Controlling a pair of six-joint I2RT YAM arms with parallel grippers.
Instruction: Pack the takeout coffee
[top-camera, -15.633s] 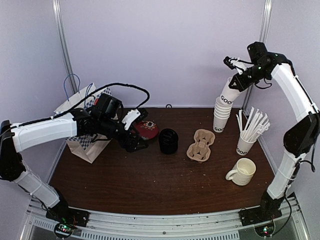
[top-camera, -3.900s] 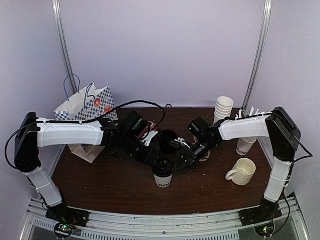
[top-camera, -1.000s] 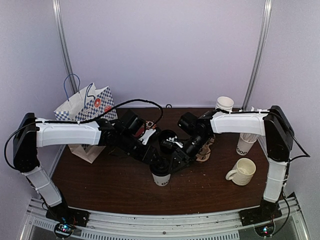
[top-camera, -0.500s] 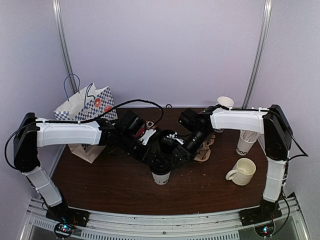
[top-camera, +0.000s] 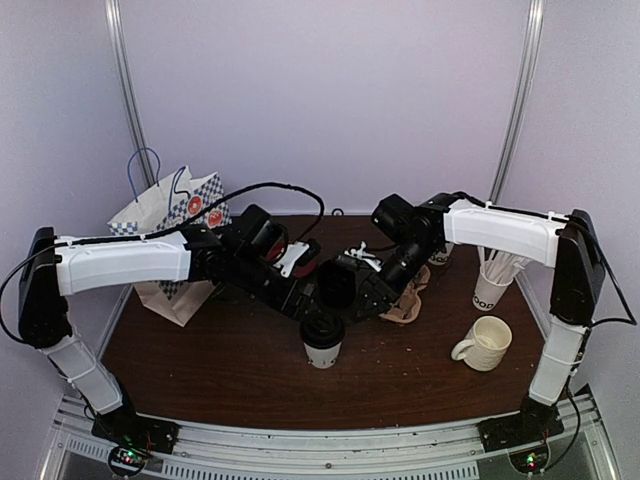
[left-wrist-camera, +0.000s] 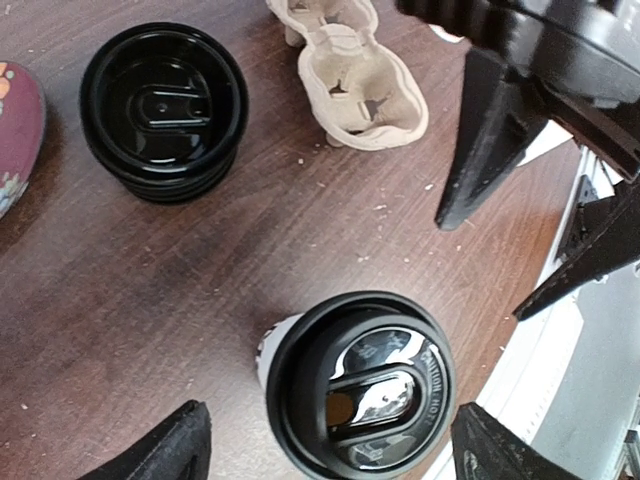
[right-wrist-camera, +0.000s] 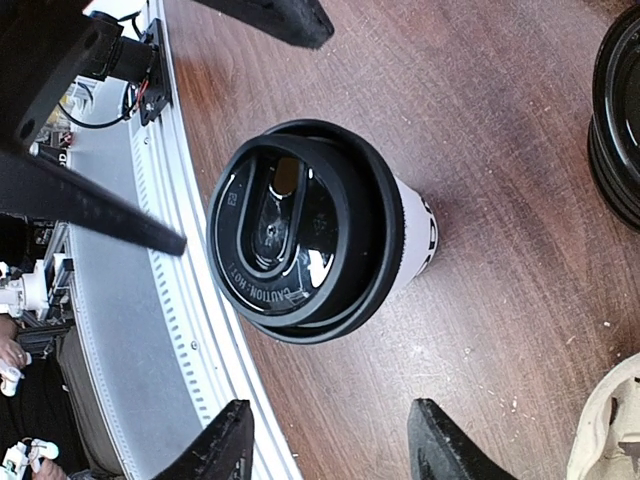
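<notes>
One takeout coffee cup (top-camera: 322, 345), white with a black dome lid, stands upright on the table's near middle. My left gripper (left-wrist-camera: 330, 455) hovers over it and is open. Its fingers sit wide on either side of the lid (left-wrist-camera: 360, 385) without touching it. My right gripper (right-wrist-camera: 335, 450) is open and empty. The cup (right-wrist-camera: 305, 240) lies just beyond its fingertips. The brown pulp carrier (left-wrist-camera: 350, 80) lies empty behind the cup, half hidden by the right arm in the top view.
A stack of black lids (left-wrist-camera: 165, 110) sits left of the carrier. A checked paper bag (top-camera: 170, 215) stands at the back left. A cream mug (top-camera: 487, 343), a cup of straws (top-camera: 490, 280) and the lidless cup stack (top-camera: 440, 255) are on the right.
My left gripper's jaws are open over the lidded cup. My right gripper has come down and to the left, toward the cup. The cup stays standing.
</notes>
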